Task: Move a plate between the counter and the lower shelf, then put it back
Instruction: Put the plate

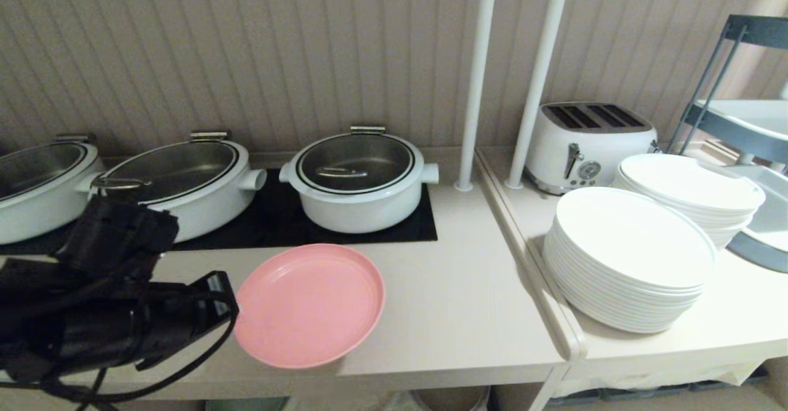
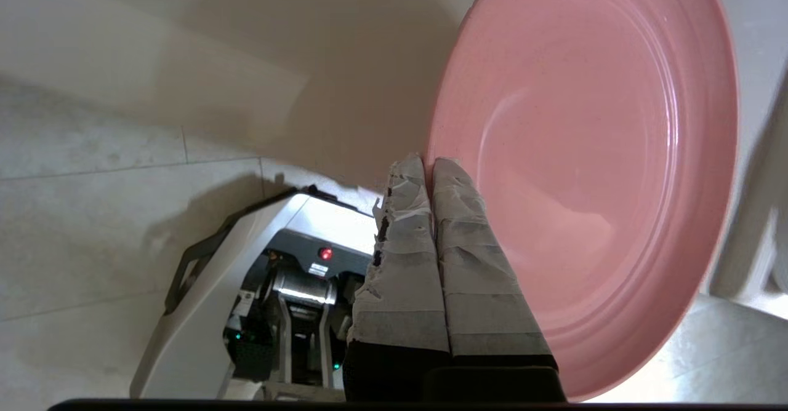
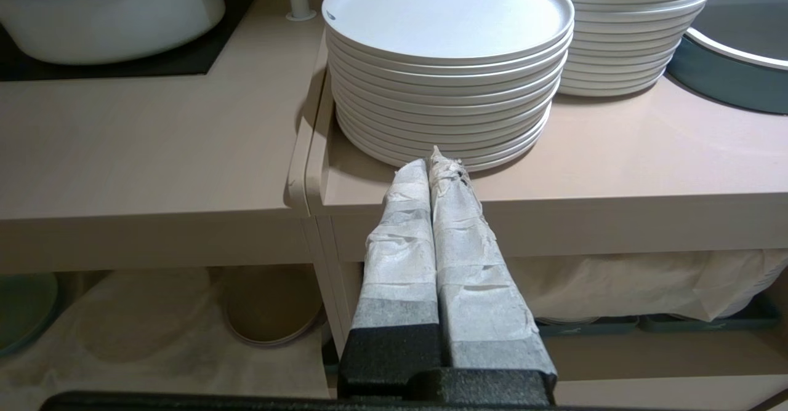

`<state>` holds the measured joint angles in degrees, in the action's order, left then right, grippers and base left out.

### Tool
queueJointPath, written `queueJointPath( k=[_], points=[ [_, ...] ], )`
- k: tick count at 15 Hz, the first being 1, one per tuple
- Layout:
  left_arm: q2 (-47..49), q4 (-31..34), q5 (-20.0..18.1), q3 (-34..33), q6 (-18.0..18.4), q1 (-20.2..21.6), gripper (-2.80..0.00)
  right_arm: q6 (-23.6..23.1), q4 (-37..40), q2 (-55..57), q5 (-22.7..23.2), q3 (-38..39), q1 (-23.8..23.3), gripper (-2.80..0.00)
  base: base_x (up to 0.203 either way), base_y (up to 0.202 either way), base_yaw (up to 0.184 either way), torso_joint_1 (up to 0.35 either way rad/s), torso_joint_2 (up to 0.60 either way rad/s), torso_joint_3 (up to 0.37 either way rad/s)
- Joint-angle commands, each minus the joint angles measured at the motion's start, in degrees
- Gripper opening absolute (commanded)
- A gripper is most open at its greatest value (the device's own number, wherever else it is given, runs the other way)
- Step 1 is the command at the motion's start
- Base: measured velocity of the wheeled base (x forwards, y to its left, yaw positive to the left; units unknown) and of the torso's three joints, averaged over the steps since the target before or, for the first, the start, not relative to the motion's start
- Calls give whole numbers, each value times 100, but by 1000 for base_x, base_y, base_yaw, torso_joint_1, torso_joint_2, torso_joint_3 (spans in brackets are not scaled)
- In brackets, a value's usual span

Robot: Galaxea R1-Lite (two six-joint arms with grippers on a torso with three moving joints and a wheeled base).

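Overhead, beige counter [image 1: 468, 300] — ribbed wall [image 1: 246, 48], black panel [image 1: 277, 223]

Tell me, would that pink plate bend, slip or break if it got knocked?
The plate looks like stiff glossy plastic, so probably light and unlikely to shatter. Held only at its rim by the left gripper, it might pivot or slip. Flat and low-rimmed, it should slide on the counter, not roll.
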<state>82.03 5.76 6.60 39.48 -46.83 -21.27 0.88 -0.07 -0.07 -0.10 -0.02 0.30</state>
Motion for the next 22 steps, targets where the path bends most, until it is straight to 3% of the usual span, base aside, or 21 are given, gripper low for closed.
queueJointPath(
  k=[1, 8, 15, 19, 22],
  points=[
    [649, -238, -60, 35, 22, 8, -280, 0, -1, 7, 1, 2, 5, -280, 0, 0, 0, 0, 0, 0],
    [1605, -1078, -167, 26, 458, 23, -280, 0, -1, 7, 1, 2, 5, -280, 0, 0, 0, 0, 0, 0],
    [2091, -1262, -159, 81, 428, 2, -280, 0, -1, 7, 1, 2, 5, -280, 0, 0, 0, 0, 0, 0],
    [2388, -1839, -159, 122, 411, -102, -280, 0, -3, 7, 1, 2, 5, -280, 0, 0, 0, 0, 0, 0],
    [2558, -1867, -150, 180, 403, -208, -280, 0, -1, 7, 1, 2, 5, -280, 0, 0, 0, 0, 0, 0]
  ],
)
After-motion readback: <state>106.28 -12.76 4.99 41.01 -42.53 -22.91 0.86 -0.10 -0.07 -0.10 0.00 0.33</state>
